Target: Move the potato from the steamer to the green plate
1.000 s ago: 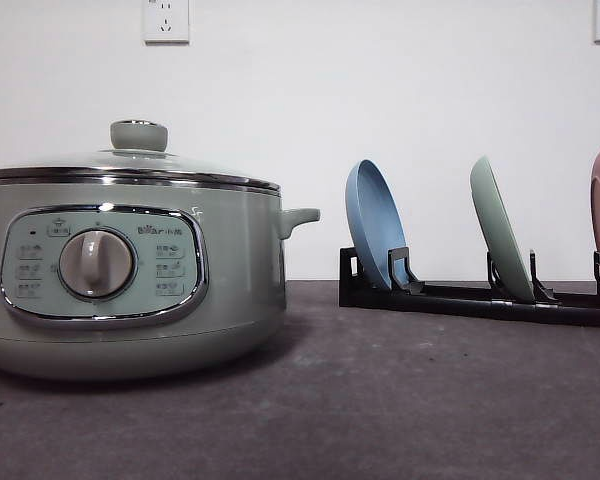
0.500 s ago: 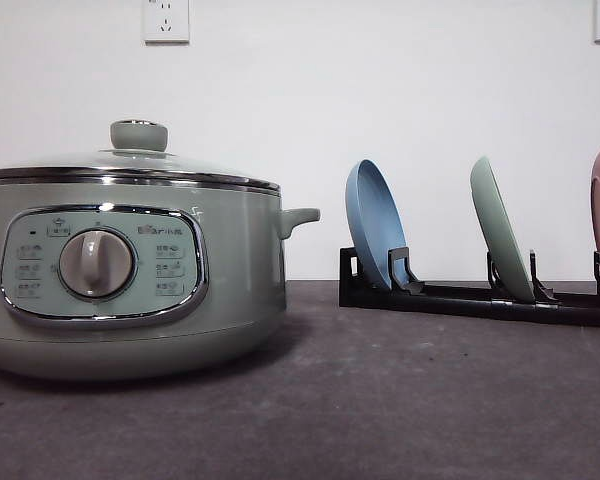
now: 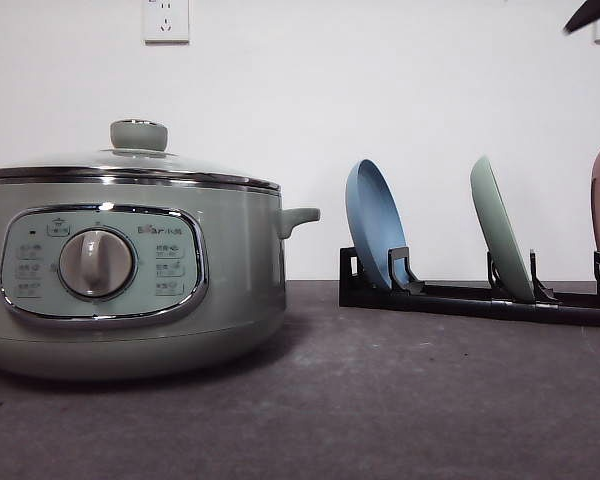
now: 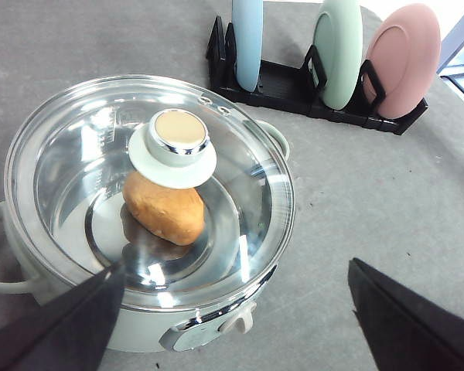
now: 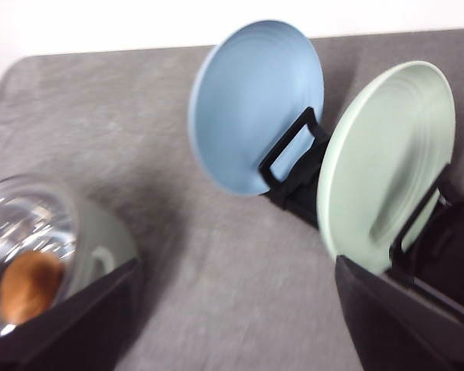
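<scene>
Potato (image 4: 165,210) sits inside the steamer (image 3: 130,280), resting on the shiny floor of the pot under the glass lid (image 4: 151,185), just below the lid's knob (image 4: 173,145). The lid is closed, so nothing of the transfer is done yet. The steamer stands on the left of the grey bench (image 3: 400,400). To its right, further back, a black rack (image 3: 470,298) holds three plates on edge: a blue plate (image 3: 373,222) nearest the steamer, the green plate (image 3: 500,228) in the middle, and a pink plate (image 4: 402,60) at the far right end.

The left tool (image 4: 232,317) hangs above the near side of the steamer with its fingers spread wide and nothing between them. The right tool (image 5: 240,317) is also wide open and empty, looking down toward the blue and green plates; its picture is blurred, so it is probably in motion.

Judging by this, the work is at its opening step: the arms are taking position, one over the pot and one toward the rack. The next move probably calls for the green plate to be drawn out of its slot and laid flat on the open bench, without knocking its blue and pink neighbours. The lid must also come off by its knob before the potato can be reached. The knob is small and smooth, so a centred grip seems wise.
</scene>
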Motion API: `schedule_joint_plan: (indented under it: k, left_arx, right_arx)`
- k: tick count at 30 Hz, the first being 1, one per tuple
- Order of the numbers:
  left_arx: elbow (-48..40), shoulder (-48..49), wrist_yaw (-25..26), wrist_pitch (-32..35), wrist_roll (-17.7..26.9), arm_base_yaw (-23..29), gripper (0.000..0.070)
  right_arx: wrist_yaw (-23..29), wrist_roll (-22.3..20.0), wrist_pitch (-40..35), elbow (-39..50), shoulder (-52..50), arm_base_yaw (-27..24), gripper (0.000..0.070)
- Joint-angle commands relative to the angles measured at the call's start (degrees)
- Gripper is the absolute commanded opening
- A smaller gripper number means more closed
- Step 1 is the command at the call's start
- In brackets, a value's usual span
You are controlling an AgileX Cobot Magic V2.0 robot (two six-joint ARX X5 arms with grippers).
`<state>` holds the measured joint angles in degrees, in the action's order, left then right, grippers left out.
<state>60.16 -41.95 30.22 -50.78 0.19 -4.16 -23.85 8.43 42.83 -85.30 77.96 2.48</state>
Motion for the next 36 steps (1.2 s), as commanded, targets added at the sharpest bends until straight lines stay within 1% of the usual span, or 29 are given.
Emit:
schedule_joint_plan:
  k: [1, 5, 8, 13, 20, 24, 25, 29, 34, 36]
  left_arx:
    - [1.49, -0.33, 0.26, 0.63, 0.61, -0.09, 0.0592]
    - [1.46, -0.33, 0.26, 0.63, 0.61, -0.09, 0.0592]
    - [1.49, -0.33, 0.26, 0.63, 0.61, -0.09, 0.0592]
    - [1.47, -0.33, 0.26, 0.61, 0.61, -0.09, 0.0592]
    - [1.46, -0.33, 0.26, 0.59, 0.59, -0.09, 0.0592]
    - [1.46, -0.33, 0.26, 0.56, 0.42, -0.09, 0.0592]
    - [1.46, -0.33, 0.26, 0.55, 0.42, -0.09, 0.0592]
    - [1.47, -0.33, 0.26, 0.5, 0.42, -0.09, 0.0592]
    - [1.47, -0.33, 0.26, 0.52, 0.42, -0.09, 0.0592]
    - [1.49, -0.35, 0.26, 0.52, 0.42, -0.09, 0.0592]
  right_arx:
    - [0.11, 0.68, -0.42, -3.23, 3.91, 0.09, 0.0492]
    - [0.44, 0.87, -0.88, -7.69, 10.9, 0.09, 0.0492]
    - [1.65, 1.3, -2.57, -9.52, 14.98, 0.09, 0.0491]
    - [3.18, 1.87, -6.6, -9.65, 19.67, 0.09, 0.049]
    - [3.62, 2.02, -10.32, -9.65, 25.03, 0.13, 0.049]
    - [6.25, 2.08, -11.6, -9.65, 26.88, 0.17, 0.0488]
    - [6.41, 2.07, -11.88, -9.65, 27.22, 0.17, 0.0478]
    - [6.23, 2.07, -12.81, -9.65, 28.33, 0.17, 0.0386]
    - [5.8, 2.07, -13.13, -9.65, 29.15, 0.69, 0.0352]
    - [5.83, 2.05, -12.97, -9.64, 29.27, 0.79, 0.0289]
